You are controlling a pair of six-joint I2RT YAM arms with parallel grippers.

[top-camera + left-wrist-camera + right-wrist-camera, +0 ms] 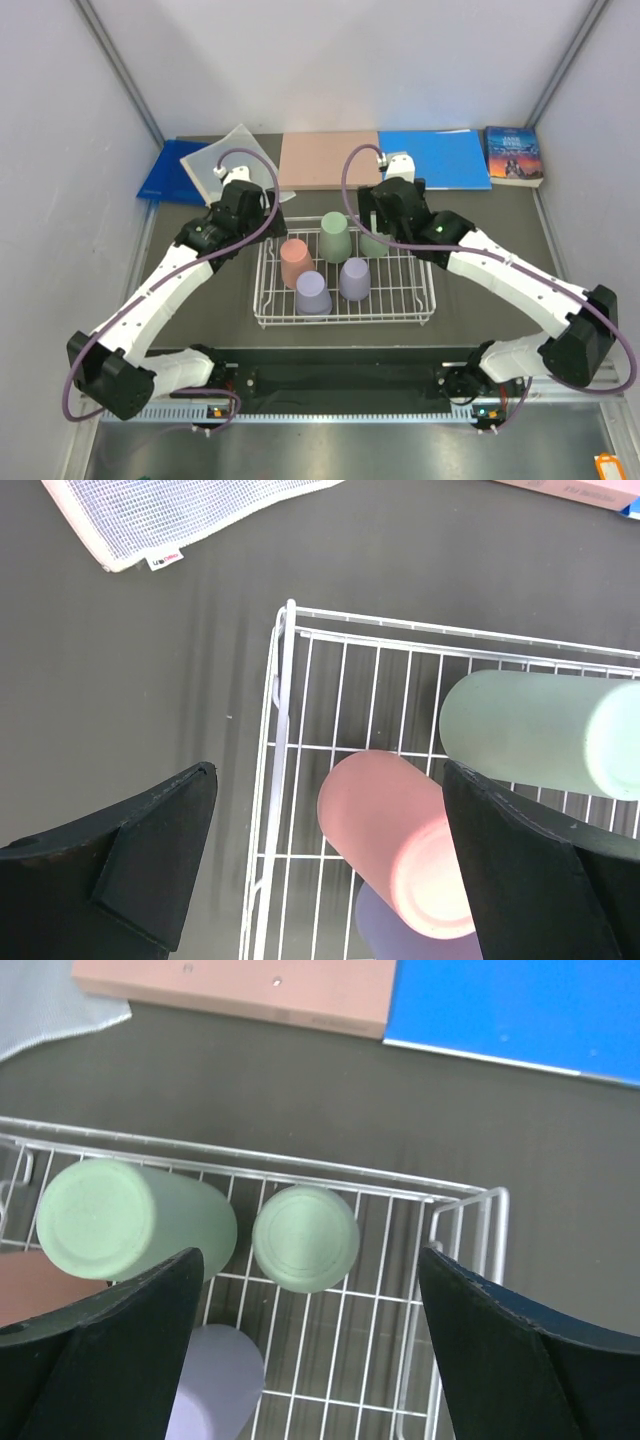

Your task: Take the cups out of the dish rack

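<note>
Left tool point(328, 768): wide open, empty, above rack point(400, 320) far-left corner, pink cup point(395, 840) beneath gap | Right tool point(310, 1252): wide open, empty, directly above green cup point(305, 1237) | five cups point(354, 278) upside down in rack on surface point(230, 320)

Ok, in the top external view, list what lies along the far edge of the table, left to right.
Blue sheet → mesh bag → pink board → blue folder → book.
</note>
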